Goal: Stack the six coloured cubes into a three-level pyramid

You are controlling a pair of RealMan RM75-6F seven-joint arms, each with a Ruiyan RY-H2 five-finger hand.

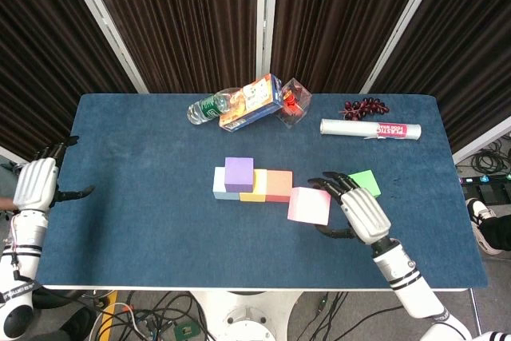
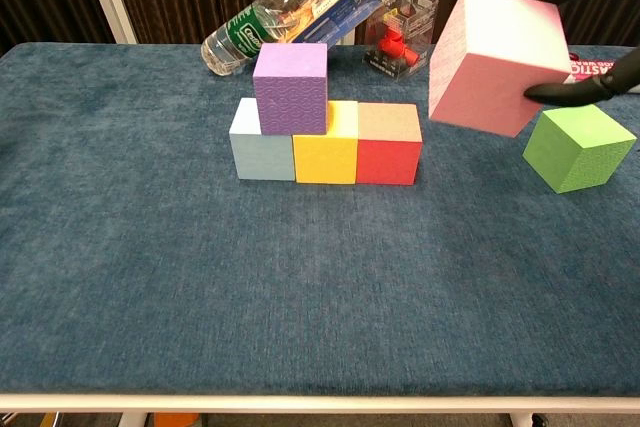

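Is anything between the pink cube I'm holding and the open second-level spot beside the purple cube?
Nothing visible. The right hand holds the pink cube in the air, right of the row; the yellow cube and red cube have bare tops beside the purple cube.

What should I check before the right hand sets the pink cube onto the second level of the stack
1. Grip on the pink cube: ok. The right hand holds it off the table, fingers behind it and thumb at the front.
2. Cube attitude: not ok. It hangs tilted in the chest view and needs levelling.
3. Landing spot: ok. The tops of the yellow cube and red cube beside the purple cube are bare.
4. Base row: ok. Light blue cube, yellow and red sit touching in a line.
5. Green cube: ok. On the table, clear of the stack.
6. Left hand: ok. Open at the table's far left edge.
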